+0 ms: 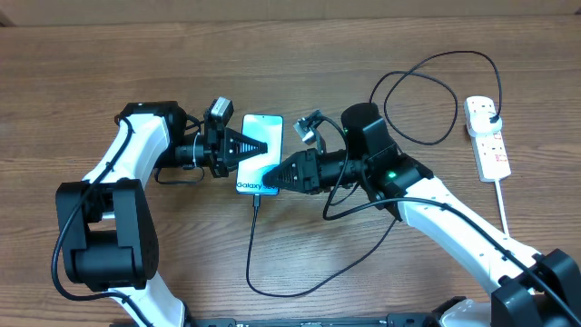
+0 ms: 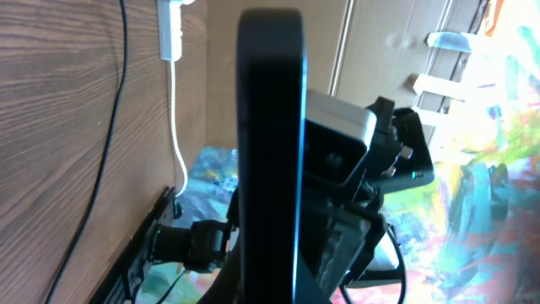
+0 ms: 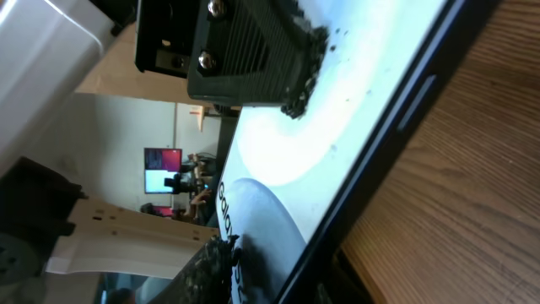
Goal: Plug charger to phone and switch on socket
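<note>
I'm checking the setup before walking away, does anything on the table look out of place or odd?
Nothing spilled or damaged. One oddity: the phone is pinched at its side edge by the left gripper, with the right gripper over its lower corner.

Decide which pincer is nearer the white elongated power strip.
Right. The right pincer sits at the blue-screened smartphone corner facing the white elongated power strip; the left pincer clamps the phone's opposite side, farther away.
</note>
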Robot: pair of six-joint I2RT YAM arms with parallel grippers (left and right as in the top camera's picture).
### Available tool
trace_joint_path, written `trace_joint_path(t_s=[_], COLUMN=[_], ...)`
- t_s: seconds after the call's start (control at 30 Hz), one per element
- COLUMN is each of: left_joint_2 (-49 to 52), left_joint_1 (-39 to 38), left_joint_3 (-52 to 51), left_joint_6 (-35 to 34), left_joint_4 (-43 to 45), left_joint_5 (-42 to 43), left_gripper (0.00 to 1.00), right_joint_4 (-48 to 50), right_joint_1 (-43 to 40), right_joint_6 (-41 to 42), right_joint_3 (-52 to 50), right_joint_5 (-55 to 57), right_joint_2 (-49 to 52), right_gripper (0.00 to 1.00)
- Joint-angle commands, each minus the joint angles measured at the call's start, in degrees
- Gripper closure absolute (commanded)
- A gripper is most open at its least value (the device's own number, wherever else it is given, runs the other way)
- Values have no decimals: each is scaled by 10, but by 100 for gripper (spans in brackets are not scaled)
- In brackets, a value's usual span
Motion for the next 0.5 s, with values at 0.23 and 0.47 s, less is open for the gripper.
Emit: trace_joint_path(t_s=[0.23,0.47], left_joint_2=[-5,-5], left_joint_1=[-2,-2], left_joint_3=[1,1], left_joint_6=[47,66], left_joint_4=[3,29], left_joint_5=[15,-1], left_gripper=[96,80], right_joint_4=[29,31], right_joint_1=[12,12], right_joint_6=[-4,-6], right_joint_3=[7,7], right_joint_5=[45,49], right_joint_2=[2,2], right_gripper=[85,96])
